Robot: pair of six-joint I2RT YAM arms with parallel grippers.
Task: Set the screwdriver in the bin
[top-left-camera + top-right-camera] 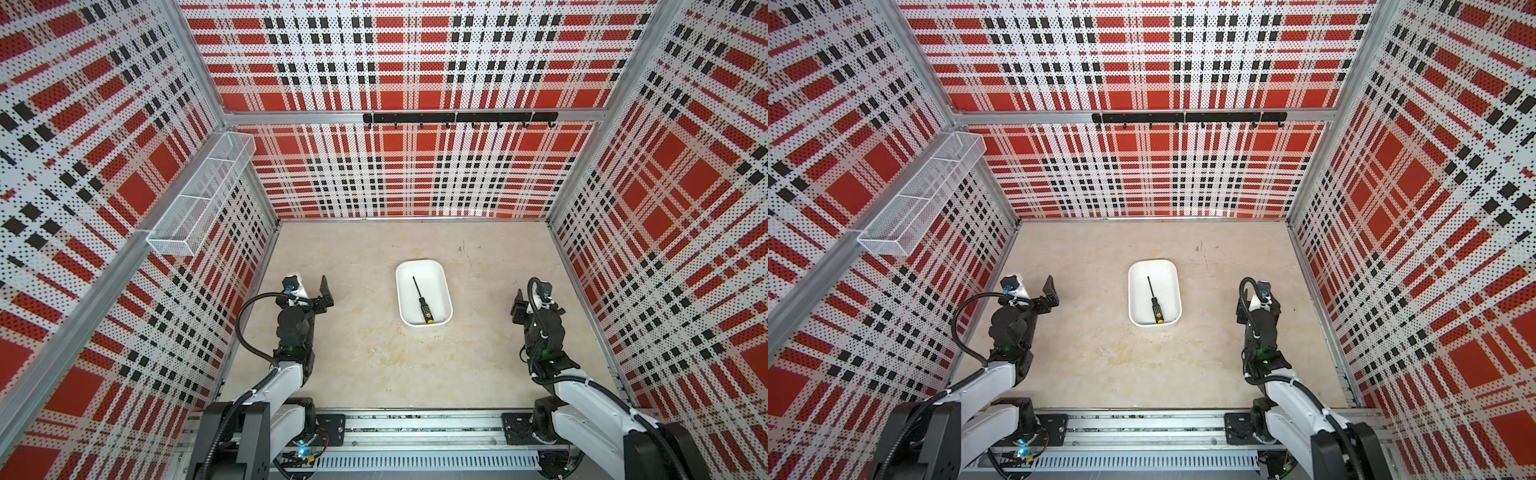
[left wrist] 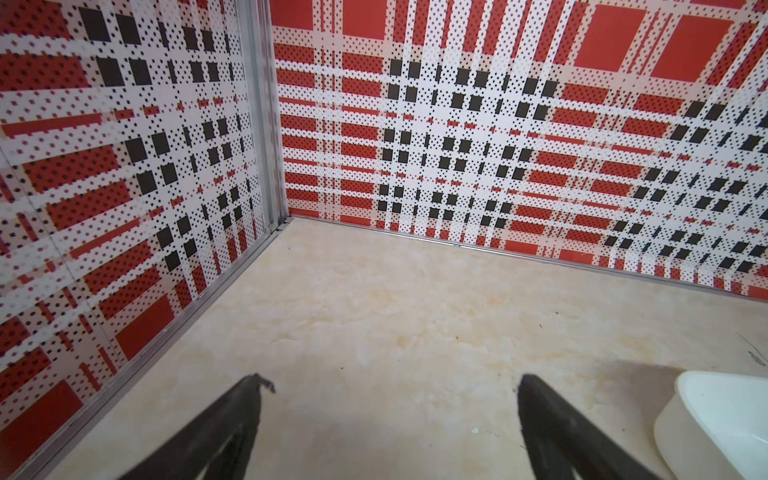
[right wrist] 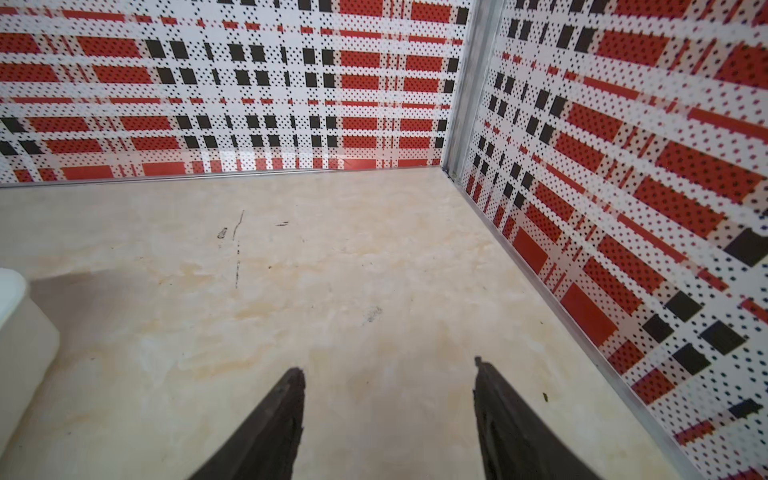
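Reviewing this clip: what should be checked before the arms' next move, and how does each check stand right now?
1. The slim black-handled screwdriver with yellow end cap lies wholly inside the shallow white plastic rectangular bin: ok.
2. That bin sits flat on the beige tabletop: ok.
3. The left pincer is open with nothing between its jaws: ok.
4. The right pincer is open with nothing between its jaws: ok.
5. Both pincers stand apart from the bin, one on each side of it: ok.
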